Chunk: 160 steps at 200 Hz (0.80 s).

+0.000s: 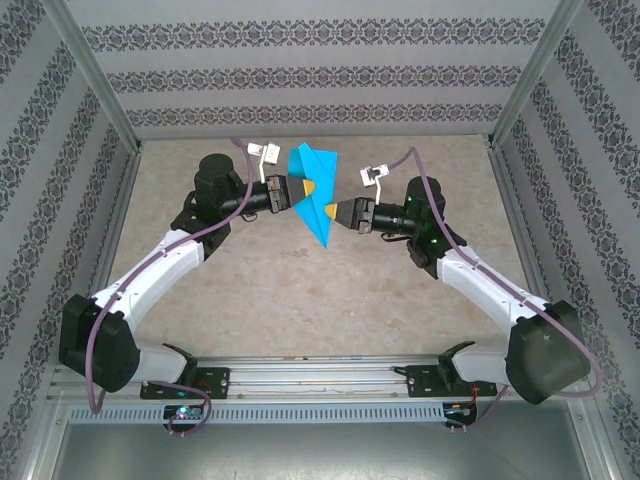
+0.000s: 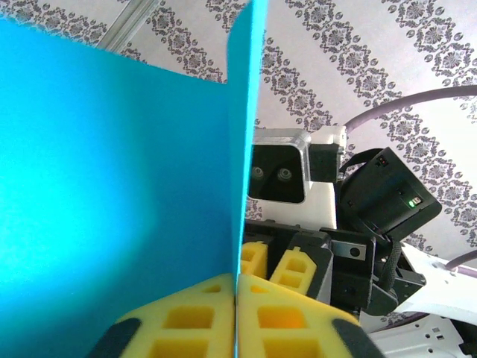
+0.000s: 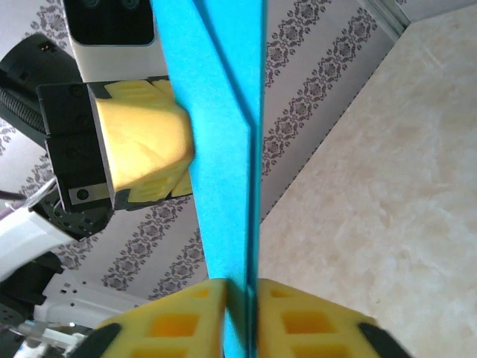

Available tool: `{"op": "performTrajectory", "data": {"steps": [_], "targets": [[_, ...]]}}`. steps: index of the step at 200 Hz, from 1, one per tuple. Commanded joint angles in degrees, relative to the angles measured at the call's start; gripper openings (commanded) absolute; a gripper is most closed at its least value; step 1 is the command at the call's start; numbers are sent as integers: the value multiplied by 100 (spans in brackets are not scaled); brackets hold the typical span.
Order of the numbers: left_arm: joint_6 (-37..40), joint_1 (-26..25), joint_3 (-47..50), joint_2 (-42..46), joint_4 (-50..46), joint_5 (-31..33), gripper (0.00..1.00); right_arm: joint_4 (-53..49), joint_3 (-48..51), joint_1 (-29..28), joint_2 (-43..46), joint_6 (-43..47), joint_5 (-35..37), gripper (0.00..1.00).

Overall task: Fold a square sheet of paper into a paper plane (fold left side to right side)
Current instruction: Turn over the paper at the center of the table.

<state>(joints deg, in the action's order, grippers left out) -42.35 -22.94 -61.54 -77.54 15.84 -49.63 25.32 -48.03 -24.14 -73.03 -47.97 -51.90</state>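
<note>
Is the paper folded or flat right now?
Folded: the paper shows overlapping creased layers and a pointed tip, pinched off the table between the left hand and right hand.

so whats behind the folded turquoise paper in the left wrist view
Right of the turquoise sheet, behind it: the right gripper with yellow fingers and its white wrist camera. Everything behind its left face is hidden.

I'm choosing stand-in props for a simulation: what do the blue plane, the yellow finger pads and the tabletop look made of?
The paper plane: thin matte turquoise paper, sharply creased, sheet-thin edge-on. The yellow finger pads: probably soft rubber or foam, matte, with moulded square recesses. The tabletop: beige marbled surface, perhaps laminate or vinyl; unclear.
</note>
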Motion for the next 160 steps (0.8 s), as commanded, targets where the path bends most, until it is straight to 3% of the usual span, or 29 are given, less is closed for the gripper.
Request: {"op": "performTrajectory", "data": {"steps": [1,52,86,125,160], "targets": [[263,-93,-185,73,-129,58,17,16,-214,23,6,113,-53,9],[1168,-70,-204,588,-1295,1040,44,-634,-265,76,198,517,193,0],[1620,-35,43,1249,-1627,2151,54,-2467,-636,-3,348,1604,950,0],[1994,-10,521,2119,-1755,3542,60,-5107,-1462,-556,307,3129,3591,0],[2133,7,894,2873,-1892,4782,63,-6702,-2145,-1303,-329,3664,6692,0]]}}
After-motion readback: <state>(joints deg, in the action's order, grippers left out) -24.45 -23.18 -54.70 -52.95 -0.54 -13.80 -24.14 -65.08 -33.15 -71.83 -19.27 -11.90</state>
